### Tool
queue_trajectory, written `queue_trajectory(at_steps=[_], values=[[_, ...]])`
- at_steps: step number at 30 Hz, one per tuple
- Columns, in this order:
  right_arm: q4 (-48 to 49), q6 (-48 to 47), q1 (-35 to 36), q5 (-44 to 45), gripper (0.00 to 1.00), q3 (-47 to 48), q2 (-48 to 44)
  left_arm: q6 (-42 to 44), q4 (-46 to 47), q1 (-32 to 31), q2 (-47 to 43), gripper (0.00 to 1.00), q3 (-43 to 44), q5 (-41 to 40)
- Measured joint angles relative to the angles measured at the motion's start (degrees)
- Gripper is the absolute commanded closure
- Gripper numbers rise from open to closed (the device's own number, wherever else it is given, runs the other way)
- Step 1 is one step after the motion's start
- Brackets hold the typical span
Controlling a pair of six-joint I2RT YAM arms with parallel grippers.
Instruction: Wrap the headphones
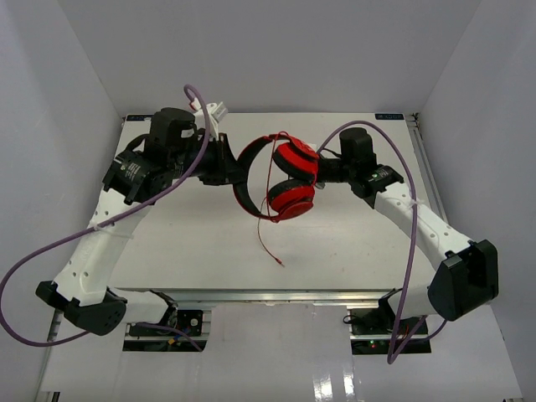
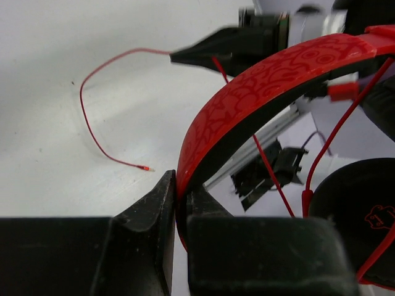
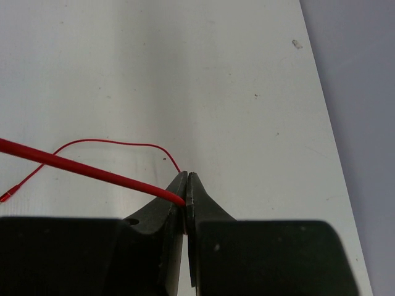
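Note:
The red headphones [image 1: 285, 180] hang above the table's middle, with the black-lined headband [image 1: 249, 172] on the left and the two red ear cups [image 1: 292, 198] on the right. My left gripper [image 1: 235, 172] is shut on the headband [image 2: 259, 86], its jaws standing either side of it [image 2: 181, 185]. My right gripper [image 1: 321, 172] sits just behind the upper ear cup, shut on the thin red cable [image 3: 80, 169] at its fingertips [image 3: 186, 177]. The cable runs over the headband and hangs down to the plug [image 1: 282, 265], which lies on the table [image 2: 145, 168].
The white table [image 1: 184, 234] ends at a metal rail along the near edge [image 1: 276, 293]. Grey walls close in the left, right and back. Thick purple robot cables [image 1: 50, 251] loop beside both arms.

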Motion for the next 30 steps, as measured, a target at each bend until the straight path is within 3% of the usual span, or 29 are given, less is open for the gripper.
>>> queue_trajectory(at_steps=[10, 17, 30], values=[[-1.4, 2.8, -2.3, -0.4, 0.92, 3.4, 0.6, 5.5, 3.9, -8.3, -1.8, 1.0, -12.8, -1.4], [-1.5, 5.4, -2.5, -0.5, 0.92, 3.8, 0.3, 10.1, 3.9, -12.2, 1.4, 1.0, -13.9, -7.7], [-7.7, -0.8, -3.6, -2.3, 0.92, 4.9, -1.6, 24.9, 4.0, -13.1, 6.1, 1.0, -13.9, -17.1]])
